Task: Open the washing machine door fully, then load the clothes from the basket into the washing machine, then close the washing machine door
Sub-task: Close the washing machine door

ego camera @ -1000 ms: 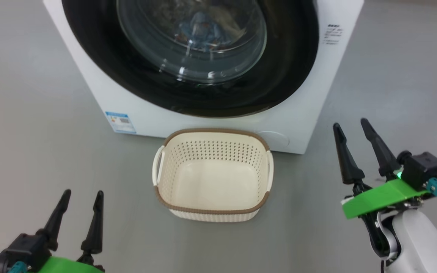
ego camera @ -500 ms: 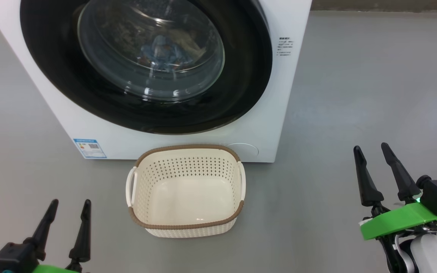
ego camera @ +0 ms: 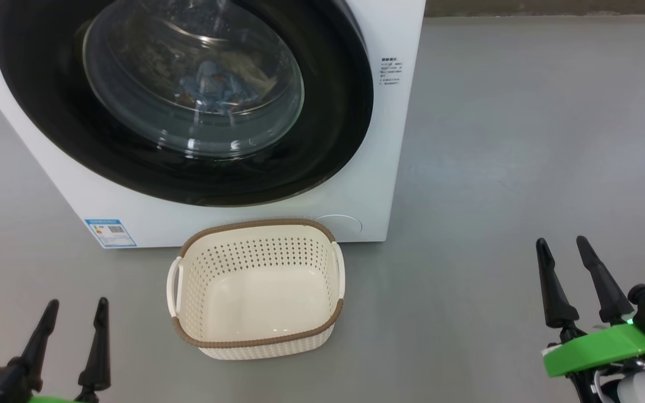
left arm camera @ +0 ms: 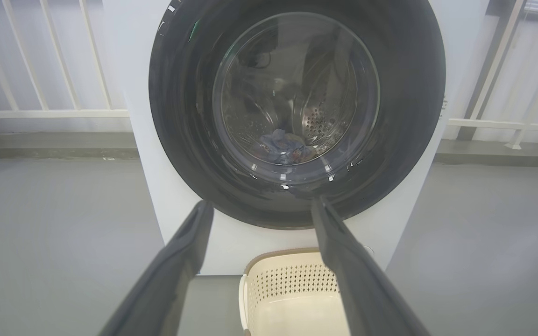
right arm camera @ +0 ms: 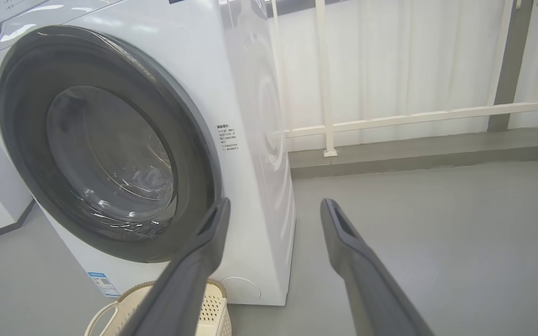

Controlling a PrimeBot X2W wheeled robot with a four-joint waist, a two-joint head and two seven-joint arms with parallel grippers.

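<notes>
Cream basket (ego camera: 261,348) sits between left fingers (ego camera: 98,347) and right fingers (ego camera: 551,291).

Our head has turned, so the whole head view has slid. The washing machine (ego camera: 378,168) now fills the left of that view. This is a shift of the view, not of the machine. More grey floor (ego camera: 524,140) lies open to the machine's right, and a dark strip (ego camera: 524,6) behind the machine has come in at the top edge. Our right gripper (ego camera: 560,242) has drawn back, farther off the washing machine's right corner. Our left gripper (ego camera: 78,302) has hardly moved.
</notes>
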